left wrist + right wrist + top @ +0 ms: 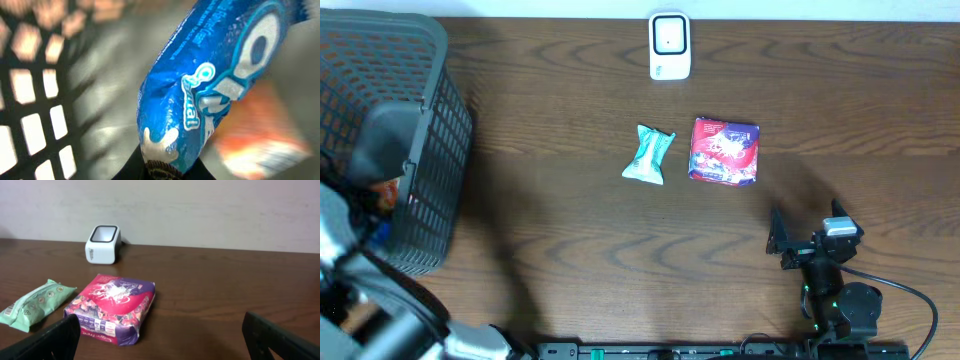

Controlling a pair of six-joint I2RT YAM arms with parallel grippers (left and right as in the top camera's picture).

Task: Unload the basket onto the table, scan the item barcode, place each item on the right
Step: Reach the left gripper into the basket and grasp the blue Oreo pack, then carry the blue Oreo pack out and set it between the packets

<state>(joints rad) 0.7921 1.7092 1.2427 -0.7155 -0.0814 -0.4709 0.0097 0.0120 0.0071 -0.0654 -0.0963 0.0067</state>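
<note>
A blue cookie packet [215, 85] fills the left wrist view, and my left gripper [165, 170] is shut on its lower end inside the black mesh basket [435, 120]. Its dark fingers [137, 165] show on either side of the wrapper. No barcode shows on the packet. The white scanner [669, 46] stands at the table's far edge, also in the right wrist view [103, 244]. My right gripper [807, 222] rests open near the front right, nothing between its fingers [50, 340].
A green packet [650, 155] and a red and purple packet [724, 151] lie mid-table, in front of the scanner. Another orange packet [265, 135] lies blurred in the basket behind the blue one. The basket's mesh wall [35, 125] is close on the left.
</note>
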